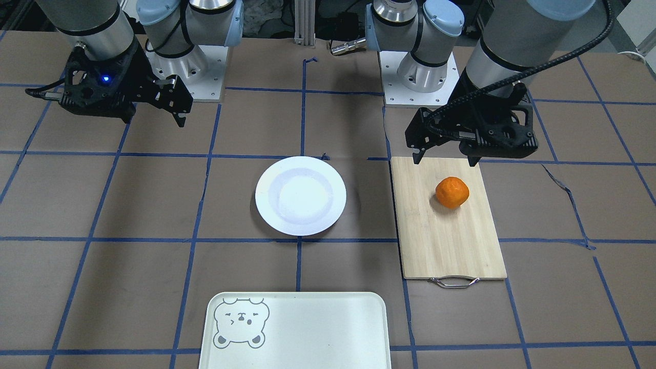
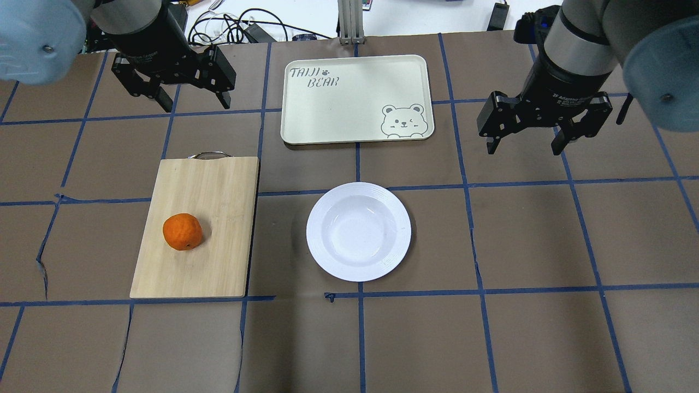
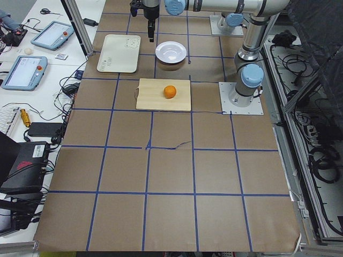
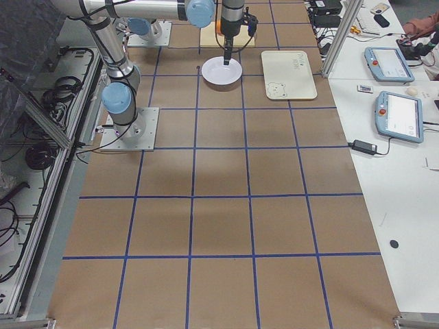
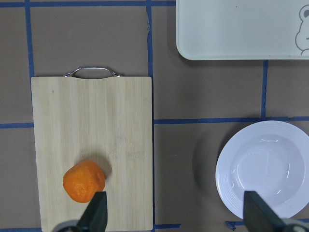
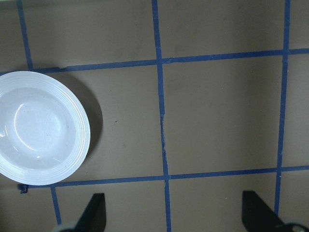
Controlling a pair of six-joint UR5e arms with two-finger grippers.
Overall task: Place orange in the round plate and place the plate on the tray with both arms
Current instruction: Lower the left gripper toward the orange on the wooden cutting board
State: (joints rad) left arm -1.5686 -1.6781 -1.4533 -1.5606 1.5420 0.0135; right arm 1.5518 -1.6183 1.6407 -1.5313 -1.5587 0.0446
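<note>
The orange (image 2: pixel 182 231) lies on a bamboo cutting board on my left side; the left wrist view has this orange (image 5: pixel 84 181) just ahead of one finger. My left gripper (image 2: pixel 194 101) hangs open above the board, holding nothing. The round plate (image 2: pixel 358 231) sits bare at the table's centre, white and glossy. Beyond it lies the cream tray (image 2: pixel 349 98) with a bear face in one corner. My right gripper (image 2: pixel 523 148) hovers open to the right of the tray and plate, with nothing between its fingers.
The bamboo cutting board (image 2: pixel 213 218) with a metal handle (image 2: pixel 210 155) lies left of the plate. Brown table covering with blue tape lines (image 2: pixel 480 289) spreads all round. Cables (image 2: pixel 240 27) lie past the table's far edge.
</note>
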